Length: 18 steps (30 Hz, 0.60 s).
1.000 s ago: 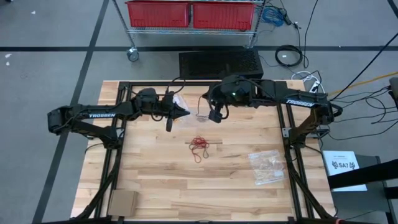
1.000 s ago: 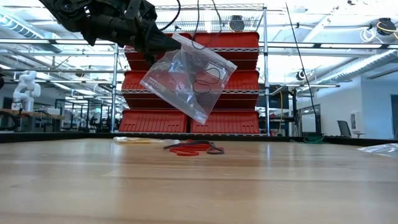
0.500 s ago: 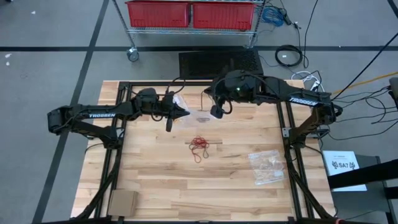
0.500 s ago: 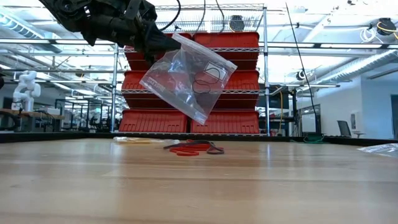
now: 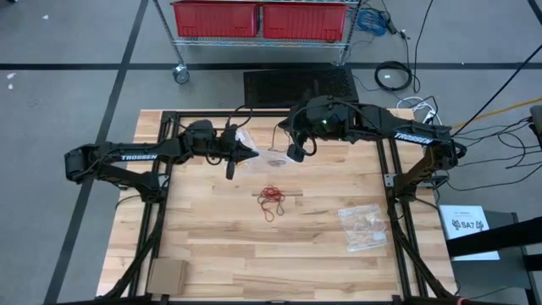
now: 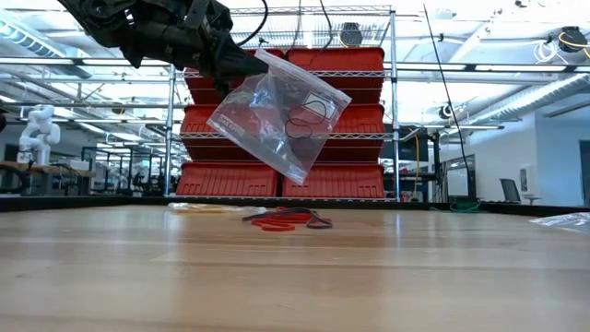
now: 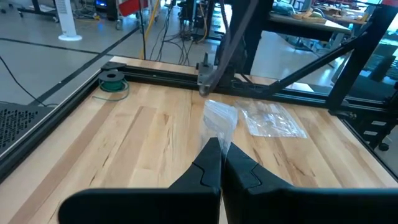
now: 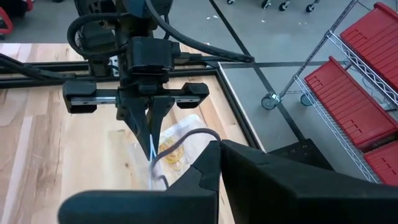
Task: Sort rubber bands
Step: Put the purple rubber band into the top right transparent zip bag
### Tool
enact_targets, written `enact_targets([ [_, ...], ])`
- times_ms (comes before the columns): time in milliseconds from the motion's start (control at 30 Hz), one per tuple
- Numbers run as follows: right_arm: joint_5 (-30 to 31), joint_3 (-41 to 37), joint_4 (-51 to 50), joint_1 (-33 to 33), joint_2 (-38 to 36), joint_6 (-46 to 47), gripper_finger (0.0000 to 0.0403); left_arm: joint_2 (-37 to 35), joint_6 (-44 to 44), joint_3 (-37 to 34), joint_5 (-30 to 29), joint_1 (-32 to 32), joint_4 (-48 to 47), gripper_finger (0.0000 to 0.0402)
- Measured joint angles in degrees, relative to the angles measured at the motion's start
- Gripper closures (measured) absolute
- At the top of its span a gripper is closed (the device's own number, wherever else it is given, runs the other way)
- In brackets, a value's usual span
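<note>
Three clear bags show from above: one bag pinched at its edge by the closed left gripper, a second bag with yellow bands on the table under that gripper, a third bag lying flat well apart, and a loose pile of rubber bands on the table between them; their count is unreadable. Level view: the held bag hangs tilted, dark loops inside. Right wrist view: the right gripper is closed, a dark band looped at its tips.

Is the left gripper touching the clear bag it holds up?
Touching: the low view shows the left gripper pinching the clear bag's top edge.
</note>
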Motion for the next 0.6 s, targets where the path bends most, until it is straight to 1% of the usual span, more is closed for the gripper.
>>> enact_targets([
  [600, -0.1, 0.0, -0.2, 0.6, 0.0, 1.1, 0.0403, 0.0, 0.0, 0.0, 0.0, 0.0, 0.0, 0.0401],
])
